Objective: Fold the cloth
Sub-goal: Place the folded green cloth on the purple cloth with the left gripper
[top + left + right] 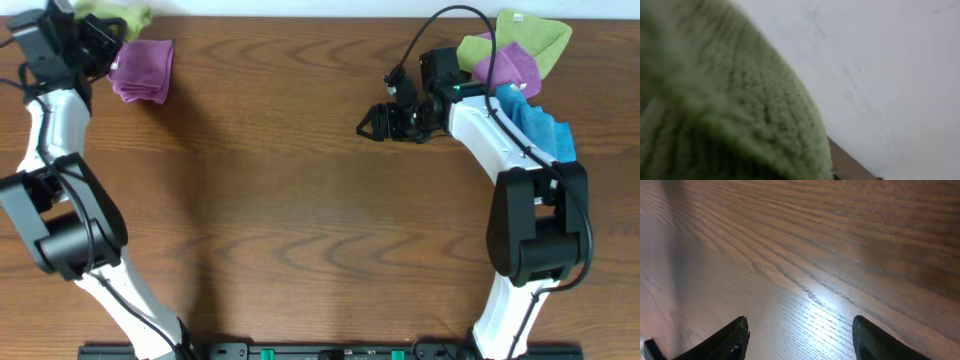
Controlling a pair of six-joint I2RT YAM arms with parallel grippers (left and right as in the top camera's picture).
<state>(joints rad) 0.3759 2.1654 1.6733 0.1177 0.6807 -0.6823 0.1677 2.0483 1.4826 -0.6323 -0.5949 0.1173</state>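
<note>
Well, the cloth [118, 14] is held up in the air over the far-left corner of the surface [300, 220], just beside a folded purple cloth [143, 70], and the left gripper [100, 35] has hold of it. Green pile fills about the left half of that arm's wrist view [740, 100], and none of its fingers show. The right gripper [372, 122] hangs well apart from all this, over bare wood right of centre, its fingers [735, 340] spread wide with nothing between them. Behind it lies a heap of a second green cloth [535, 35], another purple one [508, 65] and a blue cloth [545, 125], none of which it touches. To my eye no fold is under way here; this looks like handling the cloth at the corner. If it is unfolded, the next move calls for a carry to the open middle and laying it flat, with the right gripper ready to take an edge.
</note>
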